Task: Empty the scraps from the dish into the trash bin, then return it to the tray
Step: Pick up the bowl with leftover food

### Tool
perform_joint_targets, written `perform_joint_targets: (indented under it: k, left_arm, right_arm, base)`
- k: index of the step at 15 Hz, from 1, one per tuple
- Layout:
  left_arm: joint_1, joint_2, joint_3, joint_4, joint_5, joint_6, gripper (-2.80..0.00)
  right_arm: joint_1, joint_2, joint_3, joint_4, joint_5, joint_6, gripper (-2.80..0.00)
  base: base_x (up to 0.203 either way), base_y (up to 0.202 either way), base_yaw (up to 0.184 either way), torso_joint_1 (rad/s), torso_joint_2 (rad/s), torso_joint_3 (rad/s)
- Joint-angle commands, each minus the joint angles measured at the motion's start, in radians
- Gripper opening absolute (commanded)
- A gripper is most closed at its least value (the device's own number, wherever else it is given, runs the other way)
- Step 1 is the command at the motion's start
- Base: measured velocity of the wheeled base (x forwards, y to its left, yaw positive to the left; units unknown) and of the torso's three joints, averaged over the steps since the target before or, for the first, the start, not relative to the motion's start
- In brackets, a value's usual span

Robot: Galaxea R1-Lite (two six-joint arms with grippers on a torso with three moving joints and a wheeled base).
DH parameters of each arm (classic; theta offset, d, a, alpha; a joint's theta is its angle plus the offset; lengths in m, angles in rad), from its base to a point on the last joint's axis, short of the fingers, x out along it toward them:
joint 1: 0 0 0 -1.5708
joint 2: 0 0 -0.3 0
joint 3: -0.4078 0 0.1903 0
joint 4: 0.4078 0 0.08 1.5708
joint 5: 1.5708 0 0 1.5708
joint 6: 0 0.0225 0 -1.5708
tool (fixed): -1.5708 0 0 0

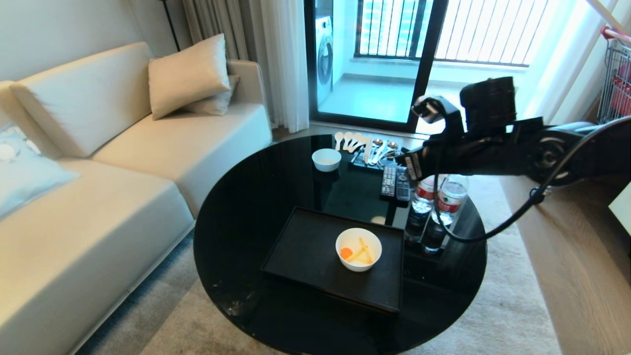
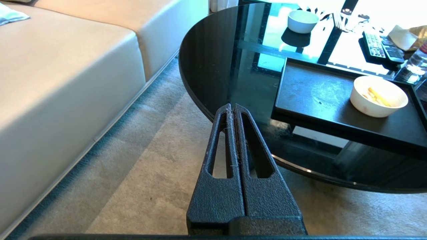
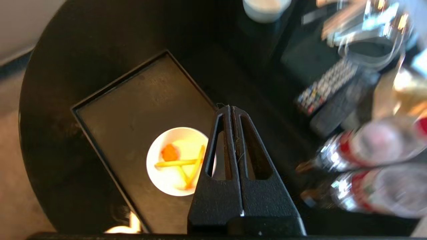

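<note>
Right end effector, pinched closed, hangs above glossy round table.

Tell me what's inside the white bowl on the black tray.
The dish holds an orange slice and a few pale-yellow sticks. In the right wrist view, the closed fingers cover its rim on one side.

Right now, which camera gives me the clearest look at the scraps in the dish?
The right wrist view: it looks straight down into the dish, showing the orange slice and yellow sticks. The head view shows them smaller; the left wrist view shows only some sticks behind the rim.
</note>
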State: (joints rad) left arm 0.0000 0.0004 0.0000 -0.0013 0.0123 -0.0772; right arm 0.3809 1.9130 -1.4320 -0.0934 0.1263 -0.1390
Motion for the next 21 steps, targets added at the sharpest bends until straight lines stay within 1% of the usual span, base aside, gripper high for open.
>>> perform_joint_targets:
  k: [1, 2, 4, 5, 7, 8, 9, 12, 13, 16, 18, 21]
  left_arm:
    - [0.000, 0.000, 0.000, 0.000, 0.000, -0.001, -2.80]
    - [0.000, 0.000, 0.000, 0.000, 0.000, 0.000, -2.80]
    - [0.000, 0.000, 0.000, 0.000, 0.001, -0.001, -2.80]
    - [0.000, 0.000, 0.000, -0.002, 0.000, 0.000, -2.80]
    - [0.000, 0.000, 0.000, 0.000, 0.001, -0.001, -2.80]
    - [0.000, 0.000, 0.000, 0.000, 0.001, -0.001, -2.80]
    - [0.000, 0.000, 0.000, 0.000, 0.001, 0.000, -2.80]
    - [0.000, 0.000, 0.000, 0.000, 0.000, -0.001, -2.80]
    - [0.000, 0.000, 0.000, 0.000, 0.000, 0.001, -2.80]
    - [0.000, 0.000, 0.000, 0.000, 0.000, 0.000, -2.80]
    - [0.000, 0.000, 0.000, 0.000, 0.000, -0.001, -2.80]
    - [0.000, 0.000, 0.000, -0.001, 0.001, 0.000, -2.80]
  right_arm:
    - [0.023, 0.117, -0.015, 0.020, -0.120, 0.223, -2.80]
    - [0.032, 0.131, -0.015, 0.053, -0.154, 0.306, -2.80]
    - [0.047, 0.155, -0.018, 0.143, -0.188, 0.455, -2.80]
    - [0.055, 0.161, -0.019, 0.196, -0.206, 0.516, -2.80]
    - [0.078, 0.169, -0.020, 0.315, -0.221, 0.610, -2.80]
    - [0.090, 0.183, -0.020, 0.328, -0.233, 0.643, -2.80]
    - [0.097, 0.198, -0.024, 0.331, -0.249, 0.661, -2.80]
    - [0.117, 0.223, -0.025, 0.335, -0.260, 0.670, -2.80]
    - [0.124, 0.229, -0.025, 0.336, -0.260, 0.670, 0.00]
    - [0.141, 0.253, -0.022, 0.336, -0.280, 0.665, 0.00]
    - [0.147, 0.269, -0.025, 0.334, -0.297, 0.644, 0.00]
    - [0.157, 0.303, -0.041, 0.325, -0.303, 0.624, 0.00]
  base:
    - [0.000, 0.000, 0.000, 0.000, 0.00, 0.000]
    - [0.000, 0.000, 0.000, 0.000, 0.00, 0.000]
    - [0.000, 0.000, 0.000, 0.000, 0.00, 0.000]
    - [0.000, 0.000, 0.000, 0.000, 0.00, 0.000]
    - [0.000, 0.000, 0.000, 0.000, 0.00, 0.000]
    - [0.000, 0.000, 0.000, 0.000, 0.00, 0.000]
    - [0.000, 0.000, 0.000, 0.000, 0.00, 0.000]
    - [0.000, 0.000, 0.000, 0.000, 0.00, 0.000]
    - [0.000, 0.000, 0.000, 0.000, 0.00, 0.000]
    - [0.000, 0.000, 0.000, 0.000, 0.00, 0.000]
    - [0.000, 0.000, 0.000, 0.000, 0.00, 0.000]
    - [0.000, 0.000, 0.000, 0.000, 0.00, 0.000]
